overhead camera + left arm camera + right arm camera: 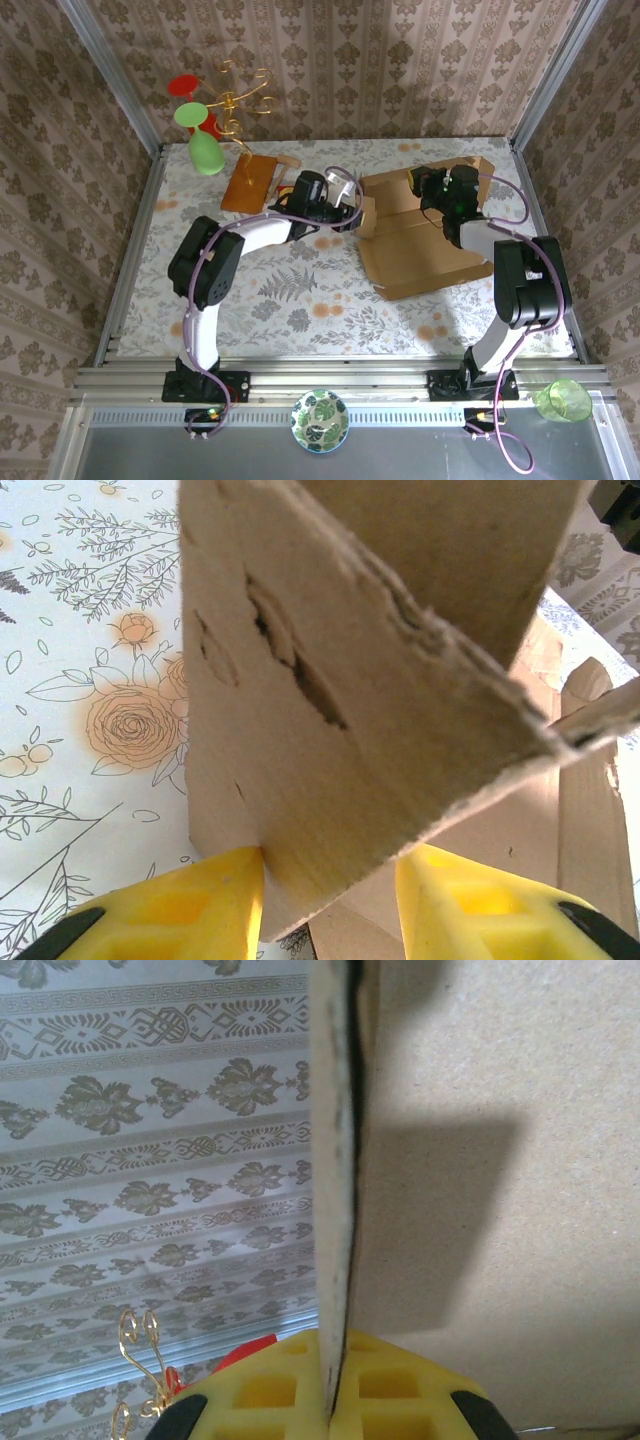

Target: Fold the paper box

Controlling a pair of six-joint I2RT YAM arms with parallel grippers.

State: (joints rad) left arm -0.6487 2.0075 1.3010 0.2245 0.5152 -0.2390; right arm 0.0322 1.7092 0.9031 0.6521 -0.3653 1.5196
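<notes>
- Yellow fingers (190, 910) of the left end effector (330, 890) sit nearest the wrist lens. They are parted, with a torn flap corner of the paper box (430, 255) between them. Left finger touches the flap's edge; nothing clamped.
- Right end effector (335, 1390): closed tight on a thin cardboard wall of the box, seen edge-on between the pads.
- Box lies on the tabletop (300, 290), right of centre: base panel flat, back wall raised, left side flap stood up.
- Orange-brown wooden board (250, 180) lies well apart, far left.
</notes>
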